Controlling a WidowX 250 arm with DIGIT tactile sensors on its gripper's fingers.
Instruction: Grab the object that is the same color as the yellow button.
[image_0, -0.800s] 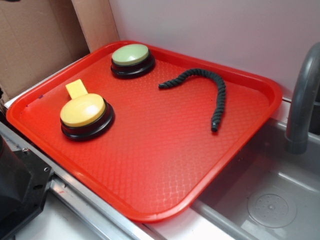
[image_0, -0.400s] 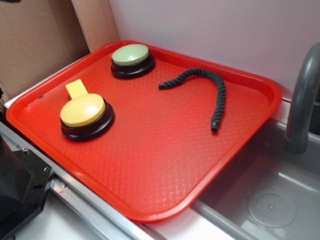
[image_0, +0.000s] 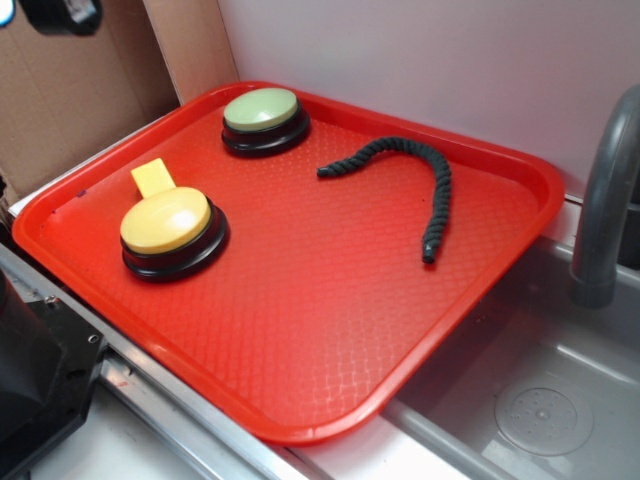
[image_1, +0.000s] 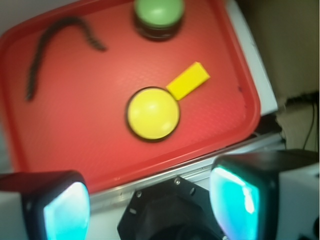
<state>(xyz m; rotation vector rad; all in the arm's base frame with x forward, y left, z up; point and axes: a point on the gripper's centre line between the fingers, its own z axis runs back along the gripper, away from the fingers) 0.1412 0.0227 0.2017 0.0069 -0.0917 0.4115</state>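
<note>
block beside yellow button, well apart from spread gripper.

There are two large round push buttons: one yellow-domed button on a black base and one pale green-topped button. One small flat yellow rectangular block, one dark twisted rope piece and one red plastic tray are visible.

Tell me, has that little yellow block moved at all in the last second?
No. The yellow block lies at the same spot on the red tray, tucked against the yellow button, exactly as before.
</note>
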